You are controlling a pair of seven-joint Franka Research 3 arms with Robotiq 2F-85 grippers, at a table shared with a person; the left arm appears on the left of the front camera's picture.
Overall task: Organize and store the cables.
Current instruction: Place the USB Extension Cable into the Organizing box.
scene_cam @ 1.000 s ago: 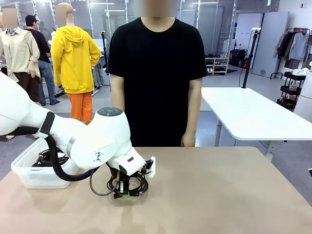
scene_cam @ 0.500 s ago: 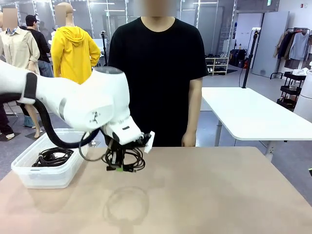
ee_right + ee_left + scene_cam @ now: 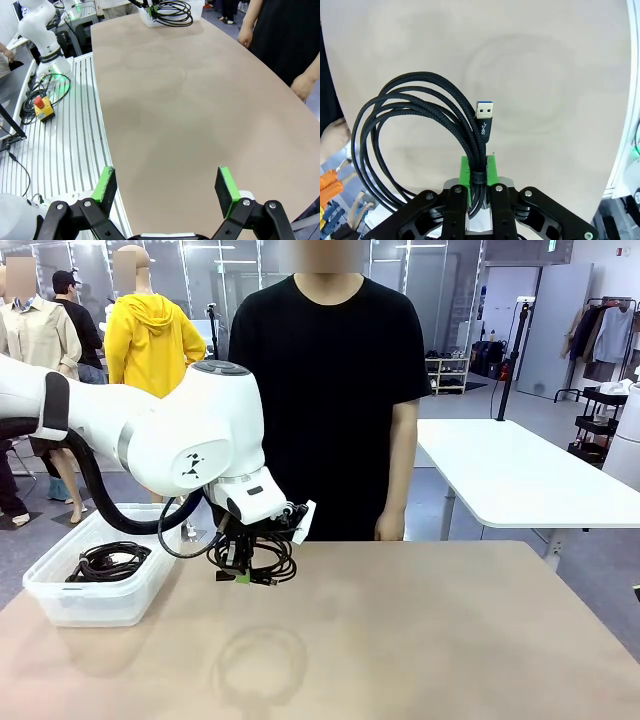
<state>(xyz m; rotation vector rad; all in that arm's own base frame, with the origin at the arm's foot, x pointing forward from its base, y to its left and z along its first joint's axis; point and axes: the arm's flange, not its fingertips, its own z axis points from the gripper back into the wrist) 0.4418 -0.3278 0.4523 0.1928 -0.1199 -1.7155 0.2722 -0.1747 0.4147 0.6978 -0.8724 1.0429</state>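
My left gripper [image 3: 240,574] is shut on a coiled black cable [image 3: 253,558] and holds it in the air above the tan table [image 3: 430,640], a little right of the clear bin [image 3: 95,595]. In the left wrist view the green pads [image 3: 467,172] pinch the braided cable [image 3: 415,120], whose loops hang left while a USB plug [image 3: 484,111] sticks up. Another coiled black cable [image 3: 108,563] lies inside the bin. My right gripper [image 3: 166,187] stands open over the table's near edge with nothing between its fingers. The held cable [image 3: 172,12] also shows far off in the right wrist view.
A person in a black shirt [image 3: 325,390] stands at the far side of the table, hands [image 3: 388,527] down by the edge. A second white table [image 3: 510,475] stands behind on the right. A ribbed metal floor with an emergency stop box [image 3: 41,108] lies beside my table.
My left arm has lifted the coiled cable off the table and carried it up and leftward, toward the bin. The right gripper has stayed open and still.
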